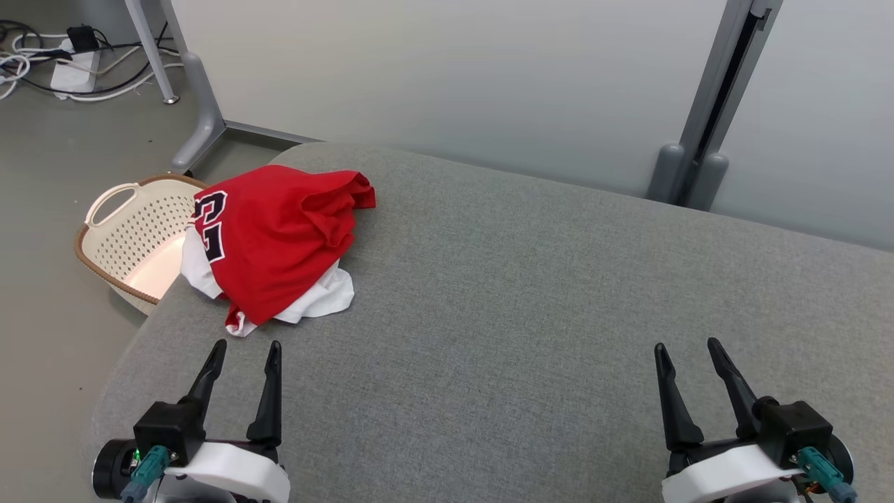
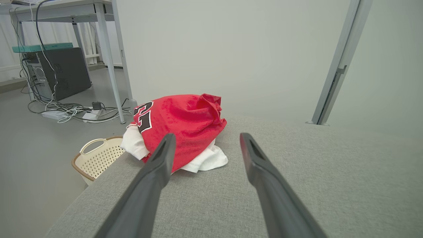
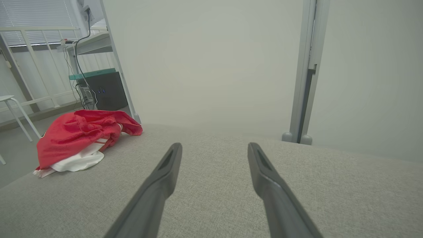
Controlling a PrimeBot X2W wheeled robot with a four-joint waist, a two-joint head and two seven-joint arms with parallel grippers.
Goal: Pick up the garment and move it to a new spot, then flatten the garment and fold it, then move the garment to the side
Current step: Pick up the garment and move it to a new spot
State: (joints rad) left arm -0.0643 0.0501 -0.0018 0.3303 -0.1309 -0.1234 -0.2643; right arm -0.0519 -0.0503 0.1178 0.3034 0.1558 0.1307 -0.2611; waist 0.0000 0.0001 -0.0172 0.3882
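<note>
**Surface / room.** Work surface = grey woven-fabric table top w/ rounded corners. Behind table's far edge: pale grey partition panels, joined by a grey metal post on two rounded feet. Off table's left side: grey floor. Beyond table's far-left corner, a white power strip w/ tangled cables lies on the floor. Left wrist view also shows a dark PC tower under a white-legged desk, same direction.

**Task item.** Red jersey garment w/ black-and-white number, white fabric showing underneath, lies as a crumpled heap on table's far-left corner. Its left side reaches the table's left edge. Can't tell if the white part is a lining or a separate piece.

**Tools.** Left gripper: fingers spread wide apart, nothing between them, hovering over table's near-left area. Tips point at the garment, near it but not touching. In left wrist view the left finger overlaps the heap in line of sight only. Right gripper: fingers likewise spread, holding nothing, over table's near-right area, well apart from the garment. Same in right wrist view.

**Containers.** Cream perforated plastic basket w/ brown rim and loop handle stands on the floor against table's left edge, just beside the garment. Inside, perforated wall and lit bottom visible. Near part hidden behind table edge, so contents there not determinable.
</note>
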